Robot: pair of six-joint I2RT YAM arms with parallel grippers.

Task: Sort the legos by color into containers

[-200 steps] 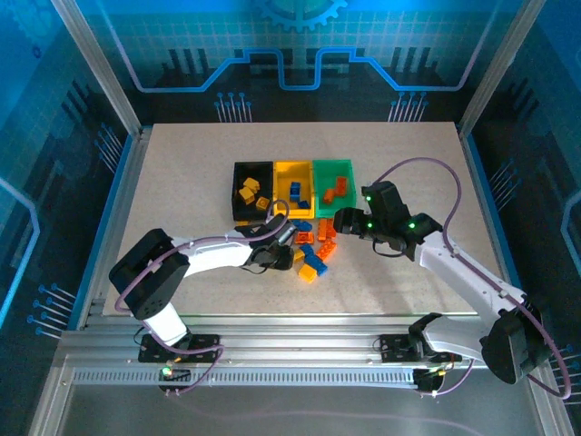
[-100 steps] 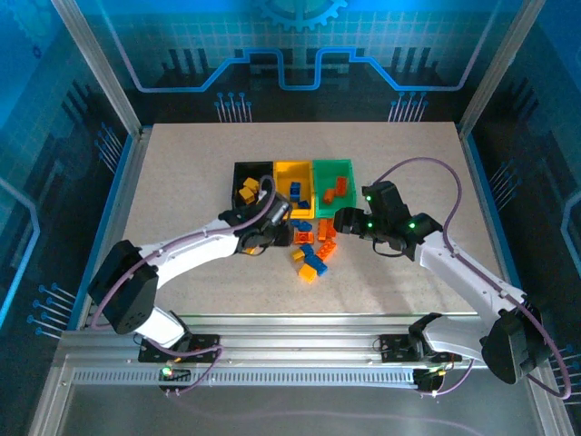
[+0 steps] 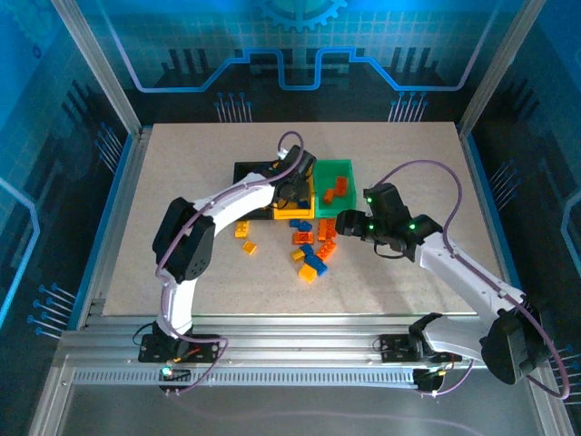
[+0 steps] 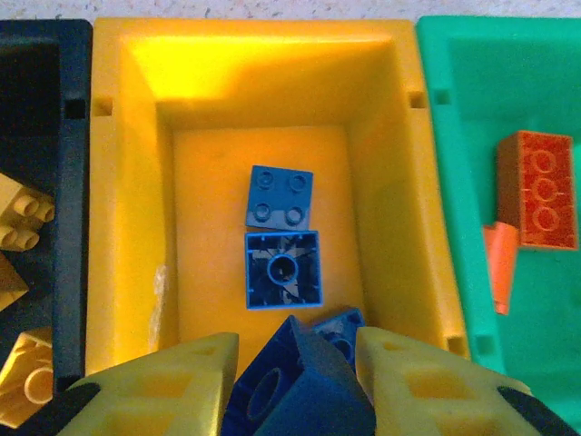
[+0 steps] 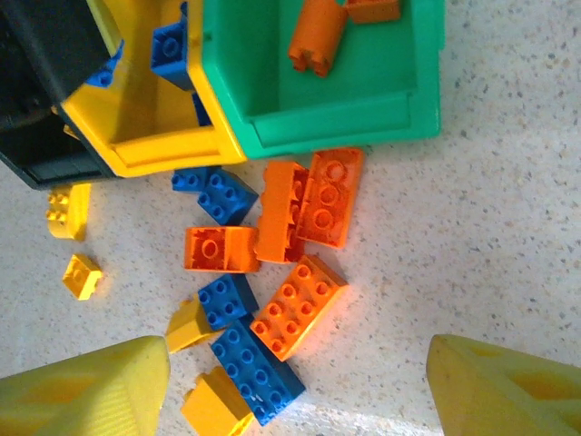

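My left gripper [image 4: 297,368] is shut on a blue lego [image 4: 300,391] and hangs over the yellow container [image 4: 136,182], the middle of three joined containers. Three more blue legos [image 4: 282,269] lie on that bin's floor. The black container [image 4: 73,109] on its left holds yellow legos [image 4: 23,218]. The green container [image 4: 454,136] on its right holds orange legos [image 4: 537,189]. From above, the left gripper [image 3: 292,186] sits over the bins. My right gripper [image 5: 295,363] is open above the loose pile of legos [image 3: 313,245], holding nothing. An orange lego [image 5: 298,304] and a blue lego [image 5: 257,371] lie below it.
Two small yellow legos [image 3: 246,238] lie apart on the table [image 3: 182,182], left of the pile. The bins stand at the table's middle back. Metal posts and blue panels wall in the table on the left, right and far sides.
My left arm swung from the left side of the pile up and back over the yellow container, carrying the blue lego. Two yellow legos it covered now show. The right arm has not moved.
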